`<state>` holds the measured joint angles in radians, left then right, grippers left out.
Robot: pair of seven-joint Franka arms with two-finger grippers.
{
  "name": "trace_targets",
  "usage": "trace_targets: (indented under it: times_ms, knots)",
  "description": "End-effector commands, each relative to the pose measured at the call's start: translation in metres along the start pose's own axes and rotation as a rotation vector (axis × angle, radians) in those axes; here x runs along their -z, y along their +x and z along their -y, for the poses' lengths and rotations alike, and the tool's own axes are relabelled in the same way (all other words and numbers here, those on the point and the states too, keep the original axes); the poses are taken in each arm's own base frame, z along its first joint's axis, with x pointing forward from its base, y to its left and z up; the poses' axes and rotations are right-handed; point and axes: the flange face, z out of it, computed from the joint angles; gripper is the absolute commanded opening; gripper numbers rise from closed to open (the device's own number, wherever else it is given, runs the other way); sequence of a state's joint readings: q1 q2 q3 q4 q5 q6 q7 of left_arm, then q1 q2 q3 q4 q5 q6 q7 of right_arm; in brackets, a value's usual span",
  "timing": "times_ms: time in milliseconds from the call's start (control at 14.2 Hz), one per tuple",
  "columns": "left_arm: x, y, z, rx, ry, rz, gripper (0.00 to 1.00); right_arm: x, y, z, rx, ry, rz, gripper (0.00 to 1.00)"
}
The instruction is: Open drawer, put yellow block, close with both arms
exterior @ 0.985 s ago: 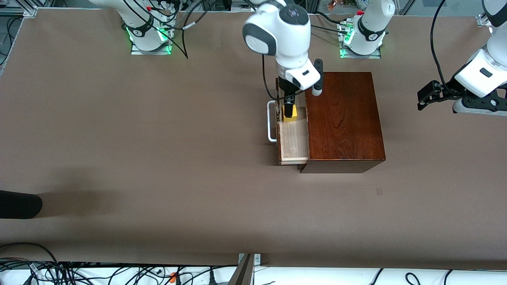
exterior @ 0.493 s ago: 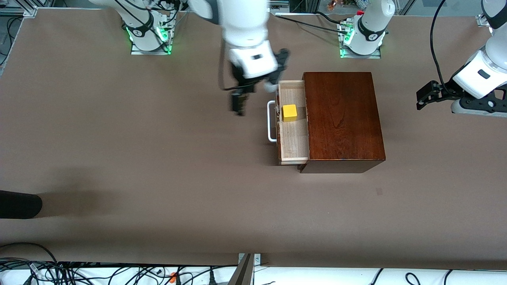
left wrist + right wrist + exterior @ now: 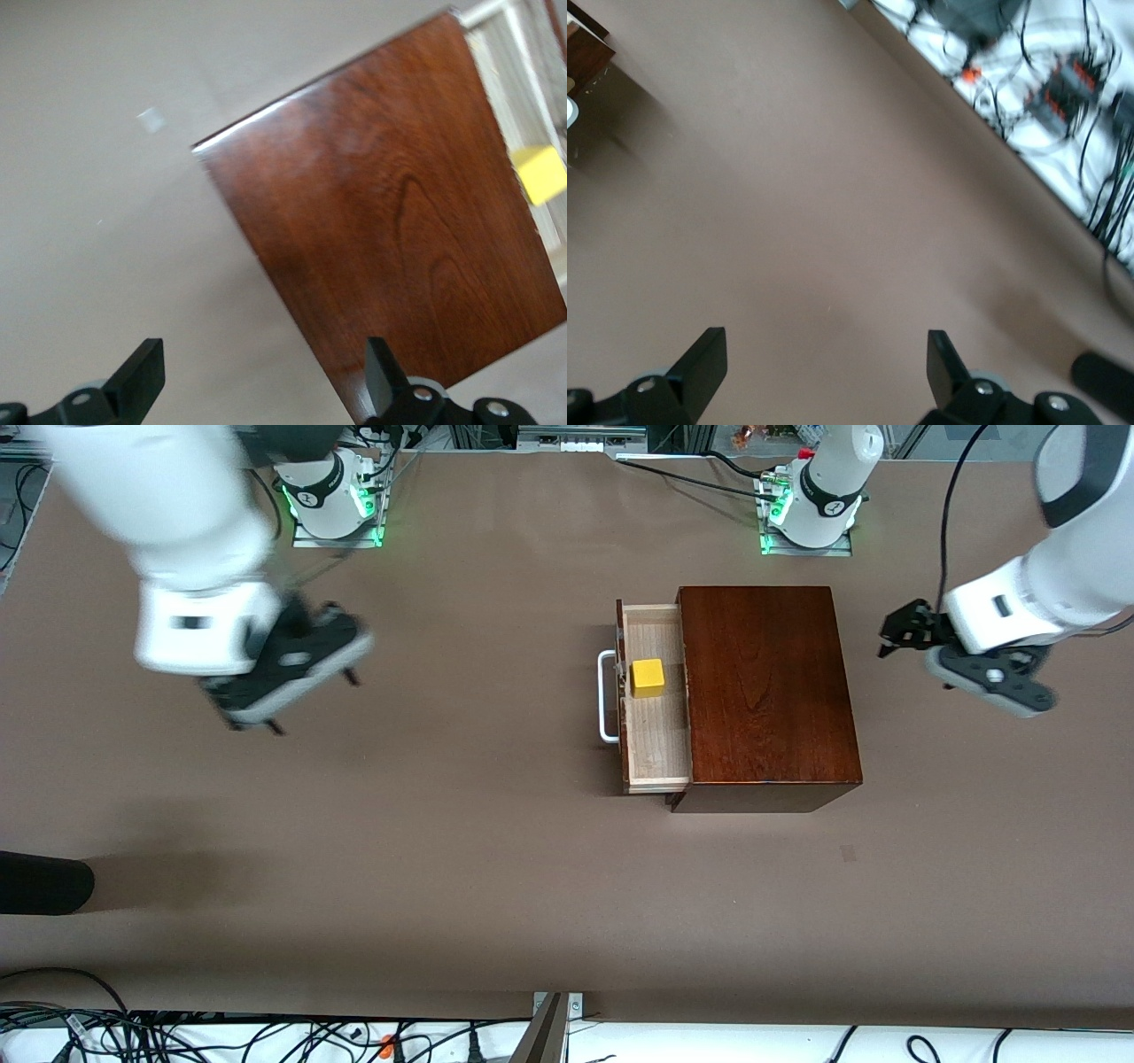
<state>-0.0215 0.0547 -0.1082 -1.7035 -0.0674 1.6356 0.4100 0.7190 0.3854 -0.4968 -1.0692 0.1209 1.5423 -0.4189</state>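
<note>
The brown table surface (image 3: 496, 850) carried the glossy dark-brown wooden box (image 3: 766, 691) toward the left arm's end. Its pale light-wood drawer (image 3: 657, 735), fitted with a white U-shaped bar handle (image 3: 606, 696), stood pulled out toward the right arm's end. The small bright yellow cube (image 3: 648, 677) lay inside the drawer, just beside the front panel.

The right gripper (image 3: 288, 691) hung over bare table toward the right arm's end, well apart from the handle, jaws spread wide and empty. The left gripper (image 3: 895, 636) hovered beside the box's closed end, jaws likewise wide and empty.

Judged step: withdrawing the right arm from the open drawer. Recommended procedure for closing the drawer: brace the box with the left gripper against the closed end, then press the drawer front squarely with the right gripper, pushing along the slide axis to avoid skewing or shifting the box.
</note>
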Motion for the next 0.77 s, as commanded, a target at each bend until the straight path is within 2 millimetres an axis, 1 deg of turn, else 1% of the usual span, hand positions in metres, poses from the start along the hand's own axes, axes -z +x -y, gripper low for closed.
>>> trace_targets:
  times_ms: [0,70,141,211,281,352,422,493,563,704]
  knots:
    - [-0.016,0.032,-0.05,-0.223,-0.056,0.024,1.0,0.018,-0.057,-0.051,-0.135,0.122,-0.024,1.0]
    - [-0.032,0.047,-0.076,-0.343,-0.095,0.035,1.0,0.019,-0.082,-0.074,-0.178,0.148,-0.027,1.0]
    - [-0.049,0.06,-0.095,-0.437,-0.116,0.045,1.0,0.021,-0.104,-0.092,-0.216,0.167,-0.029,1.0]
    - [-0.06,0.071,-0.116,-0.521,-0.133,0.049,1.0,0.023,-0.127,-0.111,-0.253,0.178,-0.03,1.0]
    - [-0.067,0.085,-0.148,-0.618,-0.141,0.038,1.0,0.023,-0.142,-0.121,-0.272,0.186,-0.024,1.0]
    - [-0.074,0.097,-0.187,-0.699,-0.138,0.039,1.0,0.025,-0.155,-0.131,-0.288,0.178,-0.018,1.0]
    - [-0.083,0.11,-0.218,-0.764,-0.129,0.021,1.0,0.028,-0.168,-0.14,-0.308,0.164,-0.01,1.0]
    - [-0.091,0.118,-0.248,-0.844,-0.129,0.006,1.0,0.035,-0.175,-0.141,-0.363,0.165,-0.012,1.0]
    - [-0.1,0.128,-0.274,-0.92,-0.116,-0.027,1.0,0.039,-0.173,-0.13,-0.422,0.172,0.002,1.0]
    - [-0.129,0.144,-0.307,-1.068,-0.09,-0.077,1.0,0.044,-0.185,-0.119,-0.497,0.163,0.041,1.0]
